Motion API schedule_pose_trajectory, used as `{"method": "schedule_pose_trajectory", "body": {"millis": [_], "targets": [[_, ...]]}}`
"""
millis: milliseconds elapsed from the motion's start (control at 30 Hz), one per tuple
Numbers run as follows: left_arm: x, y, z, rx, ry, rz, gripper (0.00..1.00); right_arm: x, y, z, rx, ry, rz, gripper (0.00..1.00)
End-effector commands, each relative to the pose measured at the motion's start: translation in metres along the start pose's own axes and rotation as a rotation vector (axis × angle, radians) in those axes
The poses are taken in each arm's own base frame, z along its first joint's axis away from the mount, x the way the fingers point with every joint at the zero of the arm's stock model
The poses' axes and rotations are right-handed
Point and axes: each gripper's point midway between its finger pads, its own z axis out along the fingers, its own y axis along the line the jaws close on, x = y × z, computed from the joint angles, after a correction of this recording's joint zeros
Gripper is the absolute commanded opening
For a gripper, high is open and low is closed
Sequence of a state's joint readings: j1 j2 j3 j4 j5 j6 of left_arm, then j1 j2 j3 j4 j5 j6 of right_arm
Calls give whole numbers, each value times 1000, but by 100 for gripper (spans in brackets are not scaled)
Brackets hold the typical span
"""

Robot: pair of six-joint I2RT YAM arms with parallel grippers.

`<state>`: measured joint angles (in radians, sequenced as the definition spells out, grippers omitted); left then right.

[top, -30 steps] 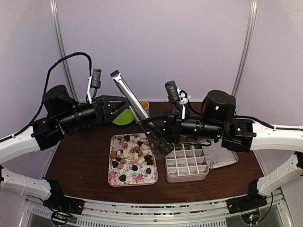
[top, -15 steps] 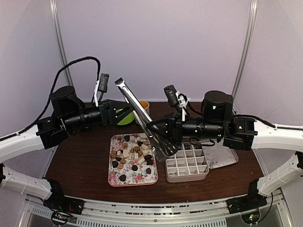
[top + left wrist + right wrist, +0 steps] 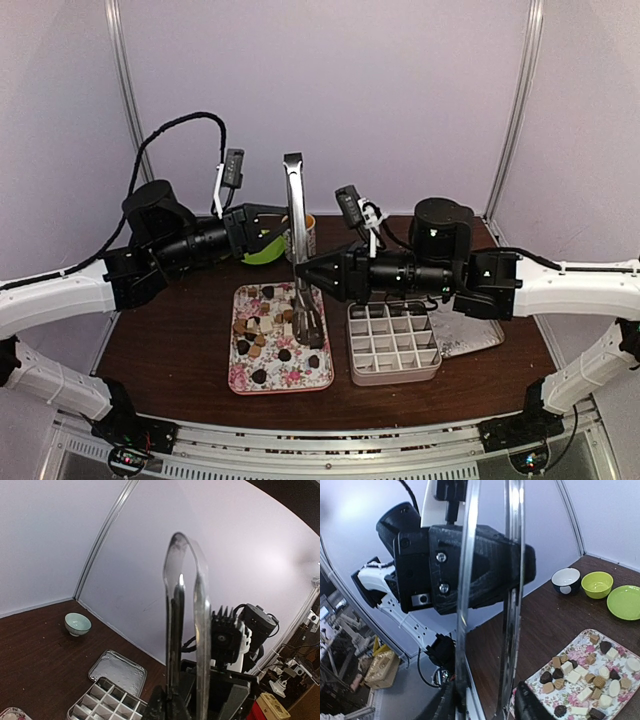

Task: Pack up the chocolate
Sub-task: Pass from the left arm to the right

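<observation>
On table [image 3: 170, 350], left of centre: tray [image 3: 243, 386], chocolate [image 3: 262, 335] spread on it.
Just right of tray: compartment box [image 3: 393, 345].
Behind and right of box, partly under right arm: flat pan [image 3: 472, 338].
Behind tray, toward back wall: bowl [image 3: 263, 251] and, to its right, cup [image 3: 310, 234].
Over tray's right part: tongs [image 3: 297, 240], upright, tips down high above the chocolate, between left gripper [image 3: 283, 215] on the left and right gripper [image 3: 303, 272] on the right.

A dark brown wooden surface [image 3: 170, 350] meets a plain, pale lilac wall [image 3: 400, 90], evenly lit. A slim metal left pole [image 3: 127, 90] and right pole [image 3: 519, 90] rise at the far corners. A silver rail [image 3: 330, 440] edges the near side.
</observation>
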<state>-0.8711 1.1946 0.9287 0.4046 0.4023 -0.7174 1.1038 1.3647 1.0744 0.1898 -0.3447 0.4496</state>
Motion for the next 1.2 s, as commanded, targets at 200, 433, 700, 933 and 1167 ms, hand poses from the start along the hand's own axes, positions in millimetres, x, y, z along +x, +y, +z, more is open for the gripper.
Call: {"method": "schedule_pose_trajectory", "body": {"millis": [200,433,700,933,1167], "targets": [[-45,-44,-7,145,-132,29,0,6,8,-11,-51,-17,0,63],[-52,-42,-10,126,-166,28,0,16,24,-15,-151,5,21,67],[-53,-36,-9,117,-199,-20,0,34,31,-20,-202,3,78,74],[-45,-24,-3,82,-183,-44,0,39,30,-14,-209,1,119,58],[-26,8,4,-42,-142,-123,7,33,20,-10,-160,-36,174,47]]}}
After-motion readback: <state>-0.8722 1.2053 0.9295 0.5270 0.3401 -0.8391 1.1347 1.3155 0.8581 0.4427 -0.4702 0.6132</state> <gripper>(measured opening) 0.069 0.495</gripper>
